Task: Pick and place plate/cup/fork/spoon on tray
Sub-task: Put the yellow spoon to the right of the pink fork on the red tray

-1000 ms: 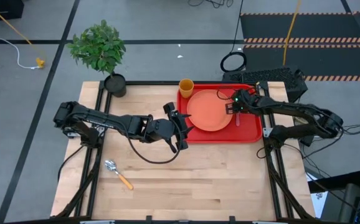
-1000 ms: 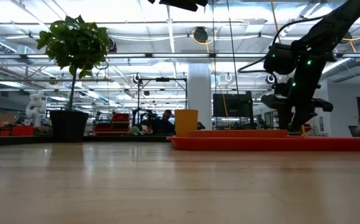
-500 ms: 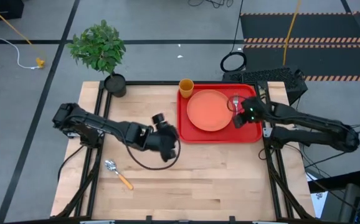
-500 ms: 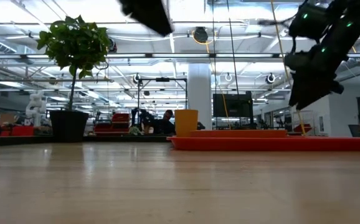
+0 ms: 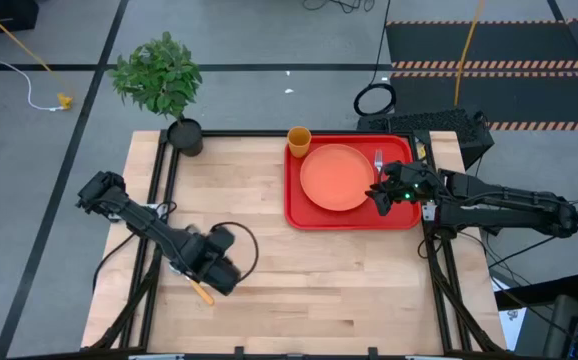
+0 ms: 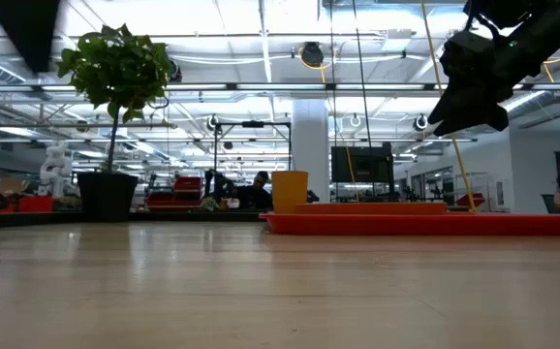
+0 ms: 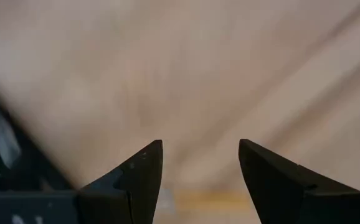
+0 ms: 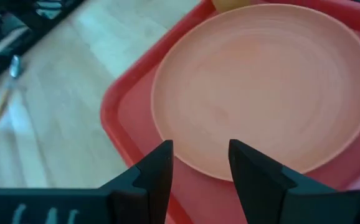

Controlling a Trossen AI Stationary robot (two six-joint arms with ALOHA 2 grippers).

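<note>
The spoon lies on the wood near the table's front left. Only its orange handle (image 5: 202, 293) shows in the high view; my left arm hides its bowl. My left gripper (image 5: 215, 276) is open above it, and the handle (image 7: 212, 200) shows between its fingers in the left wrist view. The red tray (image 5: 404, 215) at the far right holds the salmon plate (image 5: 336, 177), the amber cup (image 5: 299, 139) at its far left corner, and the fork (image 5: 378, 160) beside the plate. My right gripper (image 5: 375, 196) is open and empty, raised above the tray (image 6: 469, 102).
A black pot with a green plant (image 5: 182, 135) stands at the table's far left corner. Bare wood lies between the spoon and the tray. A black cable loops beside my left gripper (image 5: 244, 245).
My left gripper has swung from beside the tray's left edge toward the table's near left, and now stands over the spoon. My right gripper has risen from the tray and drawn a little toward the near edge. The fork lies on the tray beside the plate.
</note>
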